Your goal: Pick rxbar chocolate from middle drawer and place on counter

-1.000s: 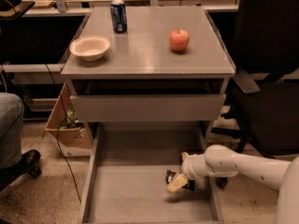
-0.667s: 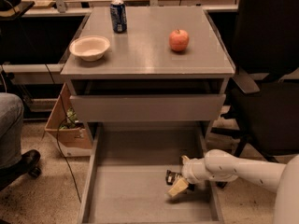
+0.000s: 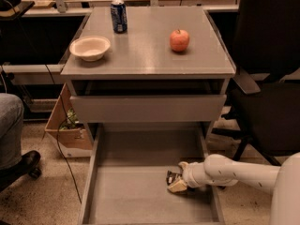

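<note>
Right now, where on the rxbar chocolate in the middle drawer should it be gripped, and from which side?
Grip the rxbar chocolate across its narrow width, from above: it seems to lie flat on the middle drawer floor, leaving little side to pinch. The gripper is at it, near the drawer's right wall.

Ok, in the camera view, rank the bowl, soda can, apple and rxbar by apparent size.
1. bowl
2. soda can and apple: too alike to rank
3. rxbar chocolate, partly hidden by the end effector at the middle drawer's right side
</note>
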You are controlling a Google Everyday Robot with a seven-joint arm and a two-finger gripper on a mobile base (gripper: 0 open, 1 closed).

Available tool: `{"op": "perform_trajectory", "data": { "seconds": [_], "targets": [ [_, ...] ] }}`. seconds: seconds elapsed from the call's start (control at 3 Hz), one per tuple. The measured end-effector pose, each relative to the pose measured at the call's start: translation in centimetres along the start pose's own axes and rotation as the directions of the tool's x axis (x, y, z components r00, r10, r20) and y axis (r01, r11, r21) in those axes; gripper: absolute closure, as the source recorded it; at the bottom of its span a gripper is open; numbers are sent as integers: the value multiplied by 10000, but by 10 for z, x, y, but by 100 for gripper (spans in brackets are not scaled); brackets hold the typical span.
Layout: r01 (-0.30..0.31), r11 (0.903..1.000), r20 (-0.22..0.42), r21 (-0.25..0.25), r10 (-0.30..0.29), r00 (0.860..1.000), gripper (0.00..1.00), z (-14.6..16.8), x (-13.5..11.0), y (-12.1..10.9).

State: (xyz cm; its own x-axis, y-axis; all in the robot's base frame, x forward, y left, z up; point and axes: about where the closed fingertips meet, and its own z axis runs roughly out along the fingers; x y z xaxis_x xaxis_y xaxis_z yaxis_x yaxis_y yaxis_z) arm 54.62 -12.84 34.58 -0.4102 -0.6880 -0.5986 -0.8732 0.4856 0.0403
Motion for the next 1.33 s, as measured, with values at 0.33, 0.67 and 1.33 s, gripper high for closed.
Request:
{"op": "perform_trajectory", "data": {
  "seconds": [0.33, 0.67, 1.33],
  "targets": [
    [-6, 10000, 6, 13, 6, 10000, 73, -4, -3, 0],
    [-46, 9999, 104, 166, 44, 9999, 96, -8, -3, -1],
    [-166, 9982, 877, 584, 114, 9961, 100, -90, -49, -5]
  ]
}}
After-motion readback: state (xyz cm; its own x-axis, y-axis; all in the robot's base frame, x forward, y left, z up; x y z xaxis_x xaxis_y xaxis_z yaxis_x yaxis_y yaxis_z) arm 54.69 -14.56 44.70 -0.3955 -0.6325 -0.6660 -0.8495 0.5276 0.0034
